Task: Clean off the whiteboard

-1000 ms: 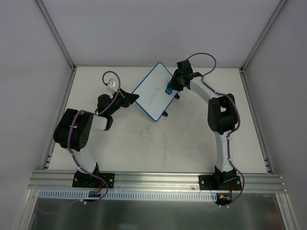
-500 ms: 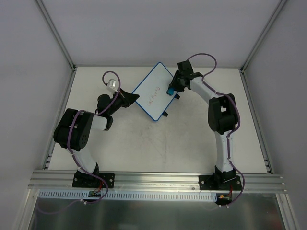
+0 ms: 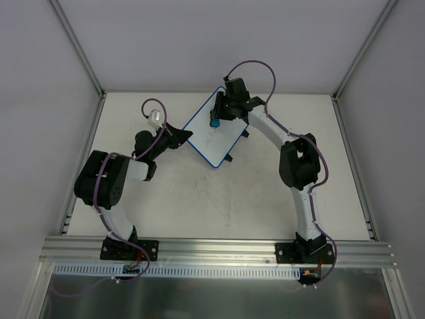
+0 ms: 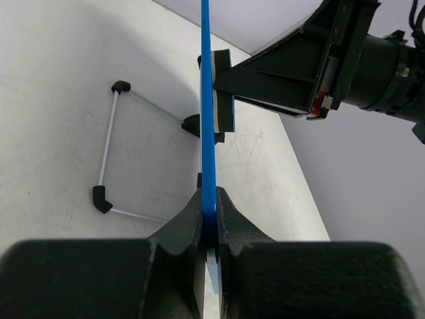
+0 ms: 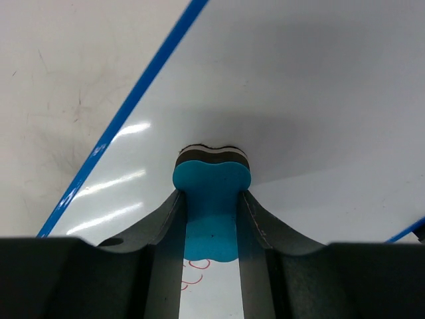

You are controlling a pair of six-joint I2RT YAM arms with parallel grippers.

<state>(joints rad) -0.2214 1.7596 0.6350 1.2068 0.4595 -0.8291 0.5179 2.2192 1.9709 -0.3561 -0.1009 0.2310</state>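
The whiteboard [image 3: 219, 136], white with a thin blue rim, lies tilted at the back middle of the table. My left gripper [image 3: 188, 136] is shut on its left edge; the left wrist view shows the blue rim [image 4: 206, 133] edge-on between my jaws. My right gripper [image 3: 216, 118] is shut on a small blue eraser [image 3: 215, 123] and presses its dark felt face against the board's upper part. In the right wrist view the eraser [image 5: 211, 199] sits between my fingers on the board [image 5: 319, 86]. Red scribbles [image 5: 194, 272] show just below it.
The board's wire stand with black tips [image 4: 109, 146] shows behind the board in the left wrist view. White walls and metal rails enclose the table [image 3: 199, 199]. The right arm [image 3: 295, 159] arches over the table's right half.
My right gripper has moved left and up across the board with the eraser, from the board's right edge to its upper middle. The left gripper has stayed on the board's edge.
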